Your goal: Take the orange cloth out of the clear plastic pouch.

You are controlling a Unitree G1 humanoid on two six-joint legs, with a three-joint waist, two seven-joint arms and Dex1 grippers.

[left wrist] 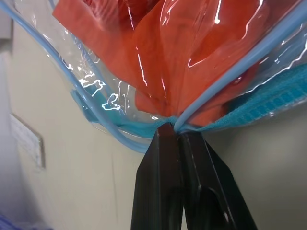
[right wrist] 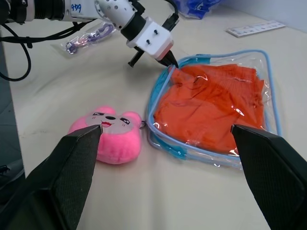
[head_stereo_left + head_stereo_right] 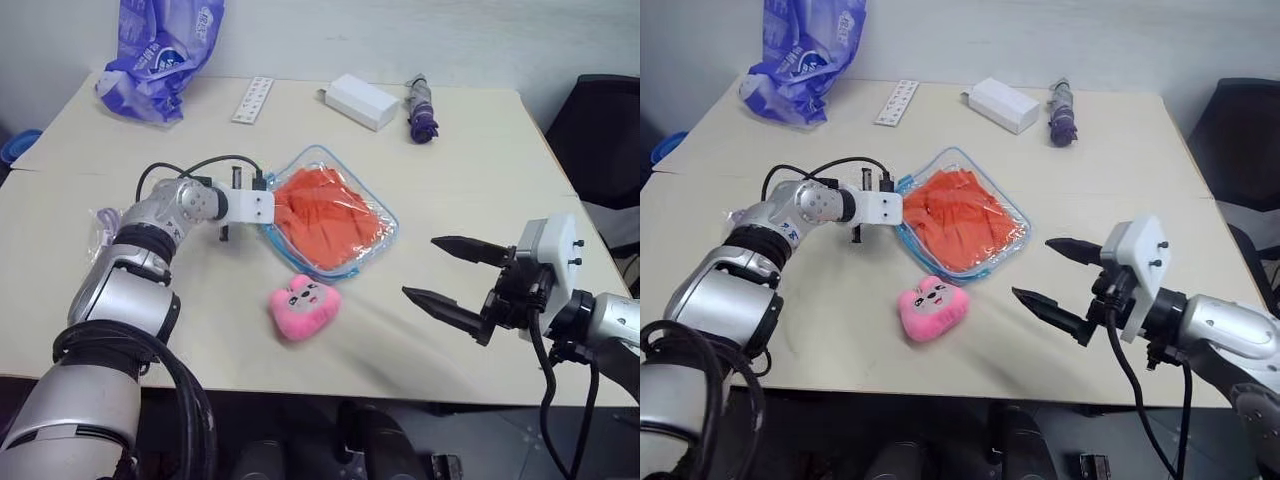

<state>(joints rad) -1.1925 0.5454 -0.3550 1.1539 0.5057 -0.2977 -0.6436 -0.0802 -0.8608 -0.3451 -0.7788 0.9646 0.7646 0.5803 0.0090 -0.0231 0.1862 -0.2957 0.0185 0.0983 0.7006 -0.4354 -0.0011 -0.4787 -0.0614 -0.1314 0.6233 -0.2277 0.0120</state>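
Observation:
The clear plastic pouch (image 3: 318, 155) with light-blue trim lies flat in the middle of the table. The orange cloth (image 3: 325, 215) is folded inside it and takes up most of it. My left gripper (image 3: 272, 207) is at the pouch's left edge. In the left wrist view its fingers (image 1: 163, 158) are pressed together, pinching the blue trim (image 1: 225, 81) at the pouch's rim. My right gripper (image 3: 419, 266) hovers open to the right of the pouch, above the table's front, with nothing between its fingers.
A pink plush toy (image 3: 302, 307) lies just in front of the pouch. At the back are a purple-blue plastic bag (image 3: 160, 55), a white strip (image 3: 253, 99), a white box (image 3: 362, 100) and a folded purple umbrella (image 3: 421, 108). A small clear packet (image 3: 103, 222) lies by my left arm. A black chair (image 3: 605, 140) stands at the right.

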